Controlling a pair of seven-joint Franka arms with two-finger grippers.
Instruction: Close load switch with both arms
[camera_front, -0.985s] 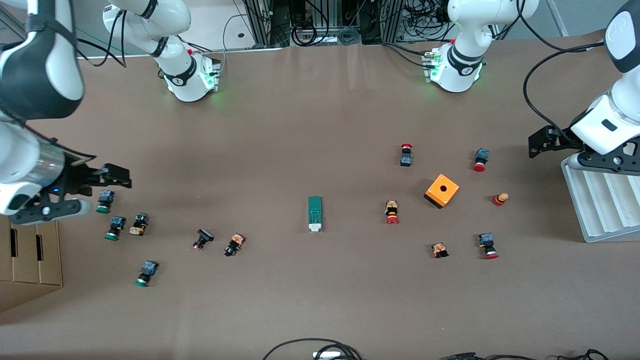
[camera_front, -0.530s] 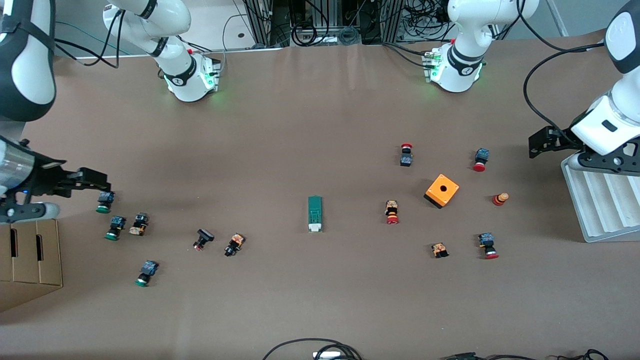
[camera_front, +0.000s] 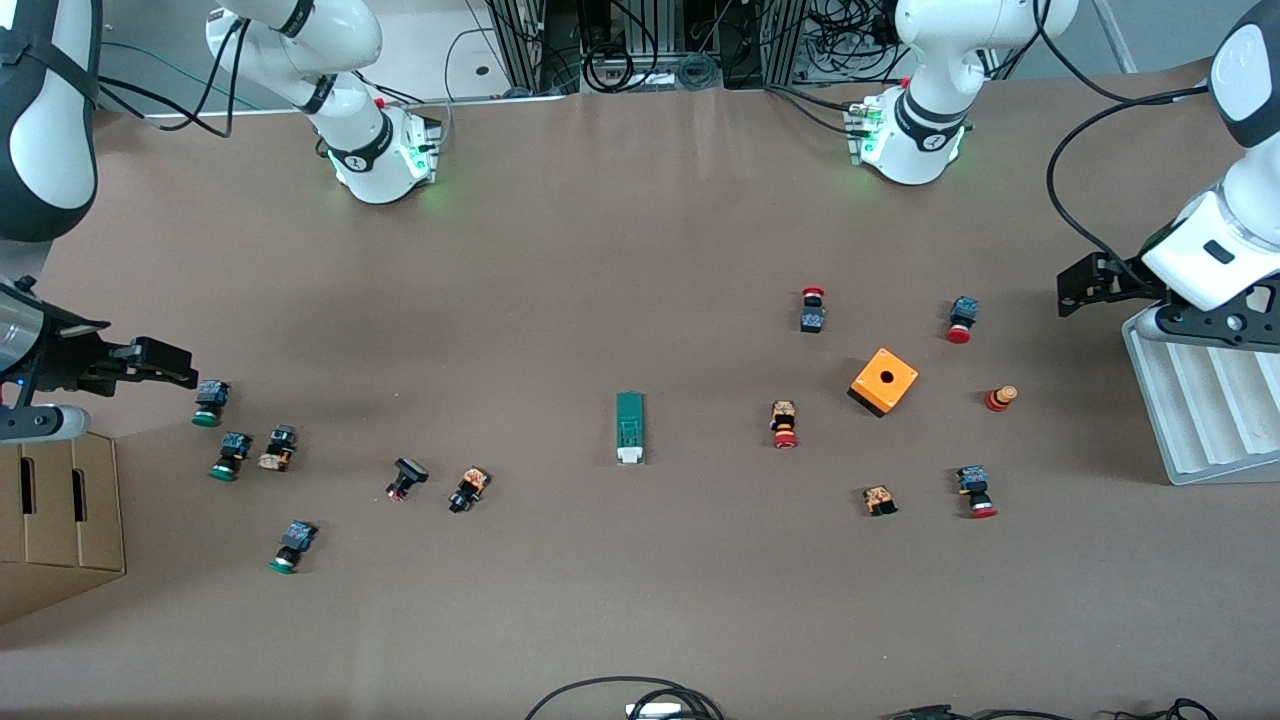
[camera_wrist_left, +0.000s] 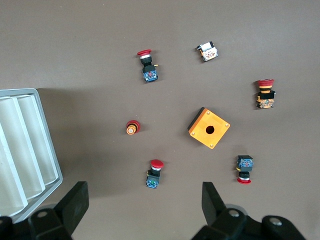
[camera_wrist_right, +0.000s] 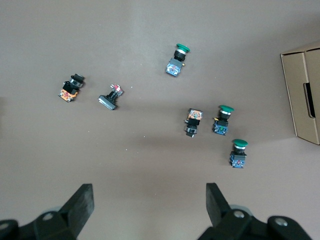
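Note:
The load switch (camera_front: 629, 427), a narrow green block with a white tab at the end nearer the front camera, lies alone in the middle of the table. It shows in neither wrist view. My right gripper (camera_front: 165, 365) hangs open and empty at the right arm's end of the table, beside a green push-button (camera_front: 209, 402). In the right wrist view, the right gripper (camera_wrist_right: 149, 197) has only bare table between its fingers. My left gripper (camera_front: 1072, 290) hovers open at the left arm's end, over the table beside the white tray. In the left wrist view, the left gripper (camera_wrist_left: 145, 197) holds nothing.
An orange cube with a hole (camera_front: 884, 381) and several red push-buttons (camera_front: 785, 424) lie toward the left arm's end. Several green and black buttons (camera_front: 230, 455) lie toward the right arm's end. A ribbed white tray (camera_front: 1200, 410) and a cardboard box (camera_front: 60, 520) flank the table.
The right arm has drawn back toward its own end of the table, its gripper moving off the green push-buttons. The left arm and the load switch have not moved.

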